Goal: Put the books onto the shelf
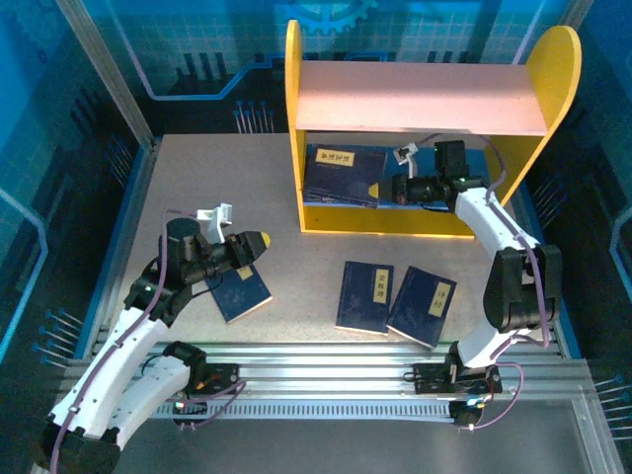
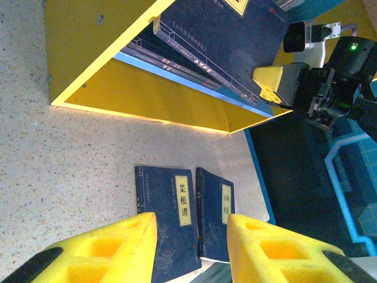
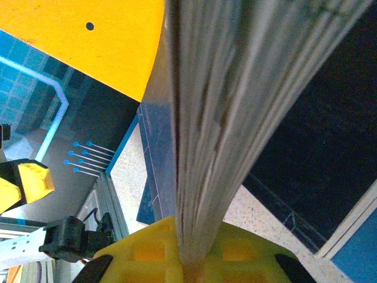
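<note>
My right fingers point(image 3: 194, 268) clamp a book point(image 3: 235, 88) by its page edge inside the shelf point(image 1: 420, 99)'s lower tier. I'd lay it flat on the stack point(image 1: 331, 173) just ahead before releasing. My left fingers point(image 1: 255, 243) hang part-spread, empty.

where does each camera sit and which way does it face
Top external: above and behind the robot, looking down on the table, shelf, left arm, right arm.
Left wrist: on the left arm, facing two loose books and the shelf; left tool at the bottom.
Right wrist: at the shelf's mouth, looking along the book clamped in the right tool.
Shared: top and left wrist show those books.
</note>
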You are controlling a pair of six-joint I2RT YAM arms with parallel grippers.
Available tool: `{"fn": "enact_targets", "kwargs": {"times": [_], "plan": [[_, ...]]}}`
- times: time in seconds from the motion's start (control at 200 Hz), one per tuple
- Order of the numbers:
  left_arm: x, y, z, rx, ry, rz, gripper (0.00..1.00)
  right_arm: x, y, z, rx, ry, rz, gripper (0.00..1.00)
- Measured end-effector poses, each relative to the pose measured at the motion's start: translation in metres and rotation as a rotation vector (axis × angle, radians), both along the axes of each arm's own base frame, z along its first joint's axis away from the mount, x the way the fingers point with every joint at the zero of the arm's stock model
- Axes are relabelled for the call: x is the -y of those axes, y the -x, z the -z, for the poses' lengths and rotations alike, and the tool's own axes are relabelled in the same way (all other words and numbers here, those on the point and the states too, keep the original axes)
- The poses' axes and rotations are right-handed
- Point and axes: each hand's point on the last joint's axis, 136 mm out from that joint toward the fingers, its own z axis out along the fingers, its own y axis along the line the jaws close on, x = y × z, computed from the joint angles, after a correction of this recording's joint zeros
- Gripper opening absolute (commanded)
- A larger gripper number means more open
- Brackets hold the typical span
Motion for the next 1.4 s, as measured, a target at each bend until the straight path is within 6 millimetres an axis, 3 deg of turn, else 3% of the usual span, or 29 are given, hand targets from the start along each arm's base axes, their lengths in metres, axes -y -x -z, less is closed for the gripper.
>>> {"fn": "enact_targets", "kwargs": {"times": [0.495, 1.401], "plan": [[-0.002, 0.002, 0.000, 0.001, -0.006, -0.007, 0.37, 0.000, -0.016, 0.014, -0.015, 0.011, -0.033, 0.07], [-0.002, 0.000, 0.005, -0.014, -0.015, -0.007, 0.37, 0.000, -0.021, 0.029, -0.053, 0.029, -0.052, 0.07]]}}
